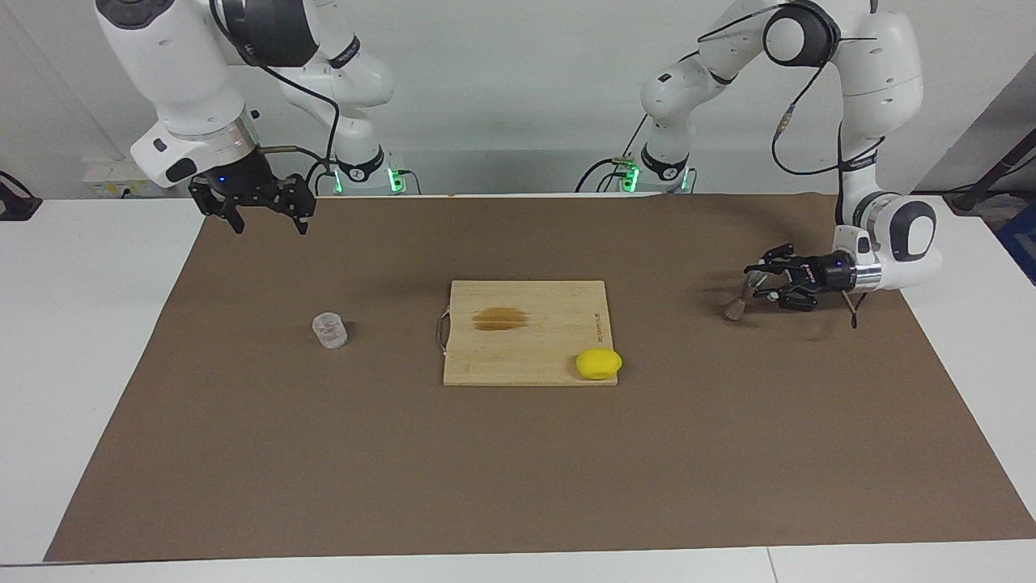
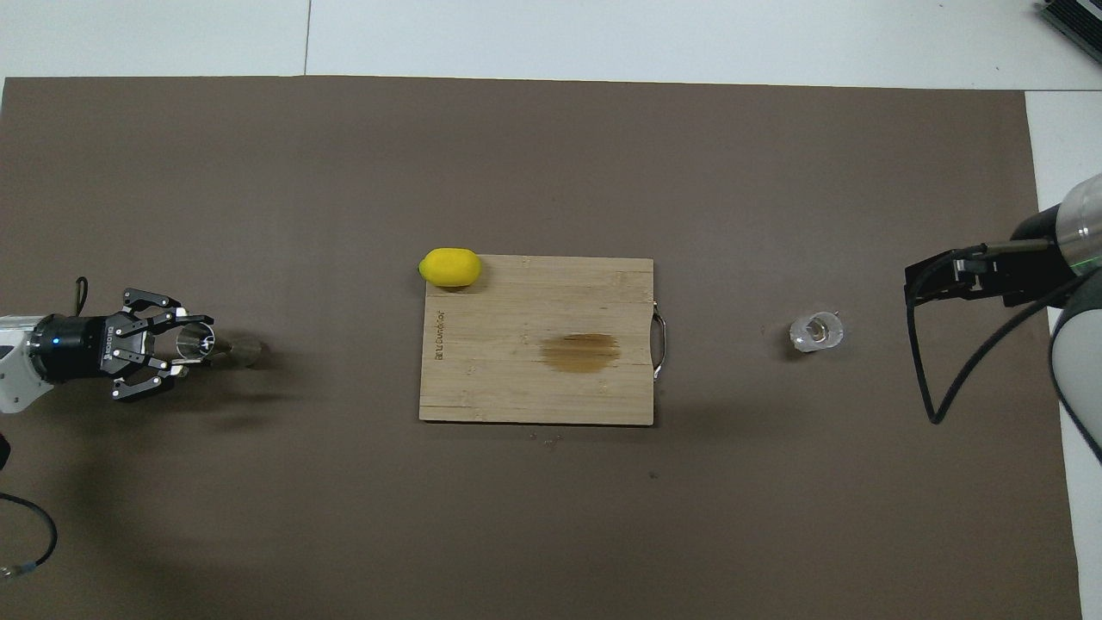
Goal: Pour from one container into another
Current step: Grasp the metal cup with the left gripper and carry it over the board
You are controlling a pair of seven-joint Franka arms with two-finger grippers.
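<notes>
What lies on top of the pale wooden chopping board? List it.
On the pale wooden chopping board a yellow lemon sits at one corner, overhanging the edge, and a brown stain marks the middle. Nothing else is on it. Whatever is under the lemon is covered.
</notes>
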